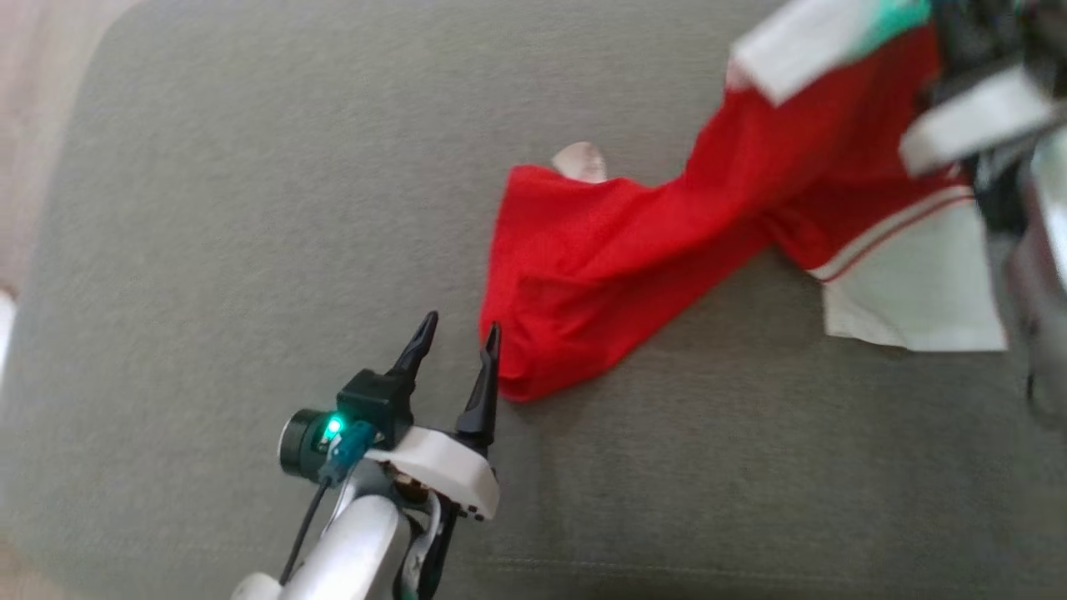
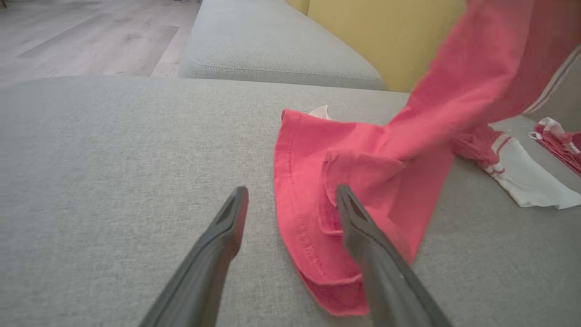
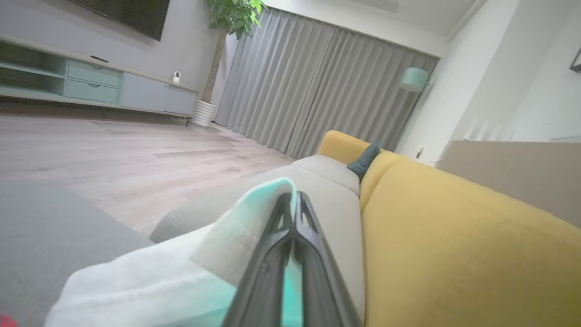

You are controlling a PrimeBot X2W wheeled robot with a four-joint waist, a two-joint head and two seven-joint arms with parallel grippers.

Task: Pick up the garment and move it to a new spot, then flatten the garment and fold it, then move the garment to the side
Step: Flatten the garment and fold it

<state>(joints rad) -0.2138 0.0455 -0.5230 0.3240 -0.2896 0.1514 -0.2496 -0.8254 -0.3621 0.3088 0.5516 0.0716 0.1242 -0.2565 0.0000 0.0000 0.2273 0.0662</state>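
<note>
red jersey garment [image 1: 617,267] with white sleeves and teal trim, strung out across nubby grey woven sofa cushion [image 1: 208,250], left gripper [image 1: 463,322] spread wide, empty, at its hem, right gripper [image 3: 296,195] pinched on the white-teal end, lifted, yellow backrest [image 3: 431,236] behind

The left gripper [image 1: 463,323] is showing two long black fingers [image 1: 482,392] tapering to points, rising from a black block [image 1: 375,400] and a white moulded shell [image 1: 446,471]. A dark round camera housing [image 1: 302,442] is glowing with a green light [image 1: 333,427]. A teal connector [image 1: 346,454] is feeding a thin black cable [image 1: 304,529] along the glossy white forearm [image 1: 350,550]. The right gripper [image 3: 295,196] is showing slim, matte dark-grey fingers.
</note>
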